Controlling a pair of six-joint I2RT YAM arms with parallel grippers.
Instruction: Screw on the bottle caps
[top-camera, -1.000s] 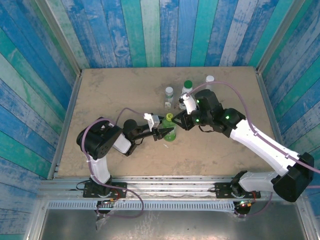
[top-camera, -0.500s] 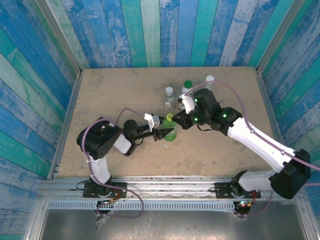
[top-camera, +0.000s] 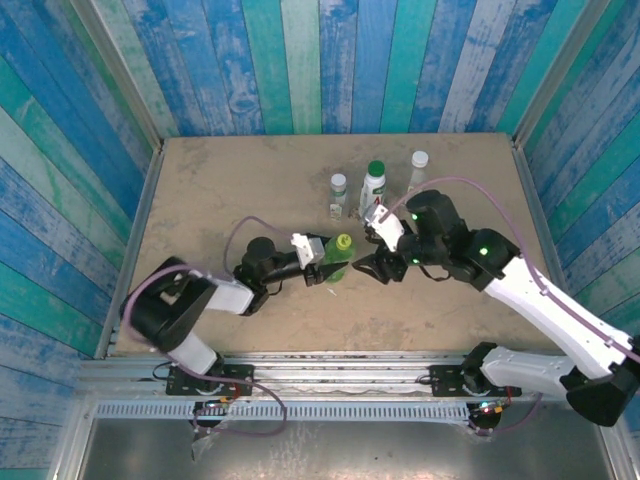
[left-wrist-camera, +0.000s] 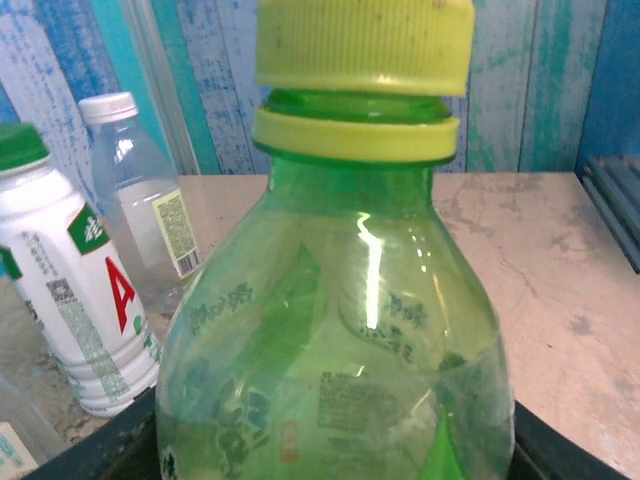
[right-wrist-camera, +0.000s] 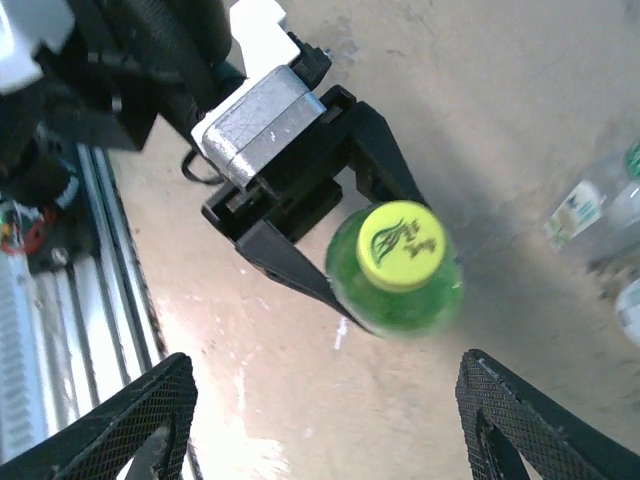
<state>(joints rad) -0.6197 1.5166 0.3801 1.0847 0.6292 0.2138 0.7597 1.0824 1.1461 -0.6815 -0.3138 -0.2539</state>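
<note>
Painted blue and green planks wall in the sandy bench (top-camera: 230, 180). The green bottle (right-wrist-camera: 425, 300) stands upright near the bench's middle, with its yellow-green cap (right-wrist-camera: 402, 245) on the neck. My left tool (top-camera: 332, 265) has its two black fingers pressed to either side of the bottle's body, bracing it. My right tool (right-wrist-camera: 325, 425) hangs above and to one side, spread wide with nothing between its fingers and clear of the cap.

I judge this the tightening step on the last bottle, at a pause between twists. From the left wrist, a strip of neck shows between cap and collar ring, so it may want another turn. That calls for centring the right tool over the cap, closing on its ribbed edge and rotating while the left holds firm.

I count four bottles and four caps. Behind stand the short clear bottle (top-camera: 338, 196) and tall clear bottle (top-camera: 416, 175) under white caps (top-camera: 338, 180), and the white bottle (top-camera: 373, 192) under a dark green cap (top-camera: 376, 167).
</note>
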